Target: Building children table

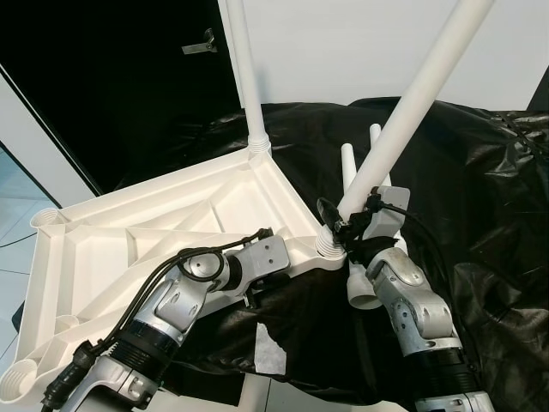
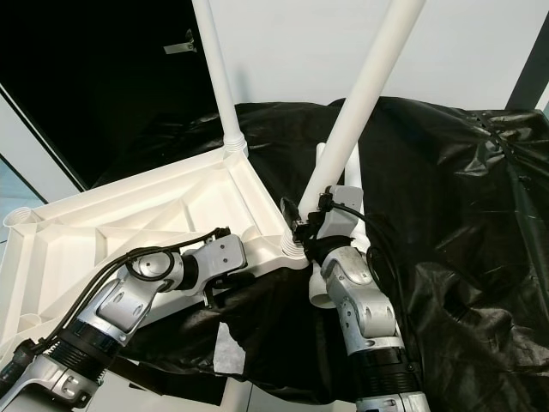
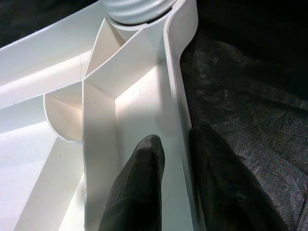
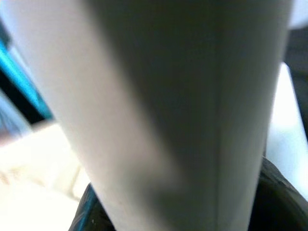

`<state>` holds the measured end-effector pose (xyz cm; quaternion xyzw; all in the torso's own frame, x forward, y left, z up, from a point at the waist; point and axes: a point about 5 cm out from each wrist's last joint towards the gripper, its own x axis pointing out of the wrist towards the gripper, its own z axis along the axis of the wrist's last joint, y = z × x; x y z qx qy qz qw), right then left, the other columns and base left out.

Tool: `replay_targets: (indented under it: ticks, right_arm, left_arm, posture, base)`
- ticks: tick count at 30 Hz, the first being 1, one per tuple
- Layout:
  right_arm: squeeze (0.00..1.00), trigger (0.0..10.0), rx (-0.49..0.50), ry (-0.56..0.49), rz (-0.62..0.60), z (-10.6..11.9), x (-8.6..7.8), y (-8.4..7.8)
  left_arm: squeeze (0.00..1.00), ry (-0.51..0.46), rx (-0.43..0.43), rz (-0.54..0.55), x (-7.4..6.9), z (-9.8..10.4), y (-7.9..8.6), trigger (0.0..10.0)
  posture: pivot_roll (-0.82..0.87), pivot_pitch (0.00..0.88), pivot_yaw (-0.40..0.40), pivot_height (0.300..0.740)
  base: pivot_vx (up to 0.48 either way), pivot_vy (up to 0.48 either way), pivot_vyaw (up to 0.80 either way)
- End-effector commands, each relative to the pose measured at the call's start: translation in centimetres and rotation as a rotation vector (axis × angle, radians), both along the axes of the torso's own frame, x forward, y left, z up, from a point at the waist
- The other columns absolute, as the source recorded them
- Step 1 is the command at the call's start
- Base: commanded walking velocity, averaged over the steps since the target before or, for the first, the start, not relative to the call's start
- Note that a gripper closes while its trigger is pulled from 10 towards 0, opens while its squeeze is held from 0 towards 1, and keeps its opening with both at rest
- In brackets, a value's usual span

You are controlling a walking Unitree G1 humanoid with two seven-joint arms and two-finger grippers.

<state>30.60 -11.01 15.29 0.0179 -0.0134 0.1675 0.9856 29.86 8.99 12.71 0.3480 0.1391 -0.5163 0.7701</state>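
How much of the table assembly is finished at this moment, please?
Done: the far leg stands in its corner socket of the upturned tabletop. In hand: the right gripper holds the near leg at its socket, tilted, while the left gripper pinches the tabletop's rim. Left: two loose legs lie on the black sheet, and the sockets on the tabletop's left side stand empty.

Plain indoor room: white wall (image 1: 343, 51), tiled floor (image 1: 13, 227), dark doorway (image 1: 103, 86).
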Motion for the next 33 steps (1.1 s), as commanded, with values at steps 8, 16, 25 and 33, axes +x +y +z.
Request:
replay_targets:
  ticks: [8, 16, 25, 33]
  right_arm:
    - [0.0, 10.0, -0.255, 0.084, 0.068, -2.7, -0.5, -0.9]
    - [0.0, 10.0, -0.328, 0.057, 0.13, -3.2, -0.7, -1.4]
    - [0.0, 10.0, -0.436, -0.043, 0.254, -3.7, -1.7, -2.0]
    - [0.0, 10.0, -0.442, -0.041, 0.317, -4.1, -2.1, -1.8]
  left_arm:
    - [0.0, -0.066, 0.038, 0.117, 1.2, 0.8, 2.1, 10.0]
    - [0.0, -0.072, 0.031, 0.125, 1.2, 0.9, 2.1, 10.0]
    - [0.0, -0.075, 0.031, 0.128, 1.1, 1.0, 2.2, 10.0]
    - [0.0, -0.078, 0.035, 0.126, 1.2, 1.2, 2.3, 10.0]
  posture:
    - [-0.01, 0.0, 0.094, 0.74]
    - [0.0, 0.0, 0.087, 0.74]
    - [0.0, 0.0, 0.093, 0.74]
    - [0.0, 0.0, 0.095, 0.74]
  base:
    - [0.0, 0.0, 0.0]
    - [0.0, 0.0, 0.0]
    - [0.0, 0.0, 0.0]
    - [0.0, 0.0, 0.0]
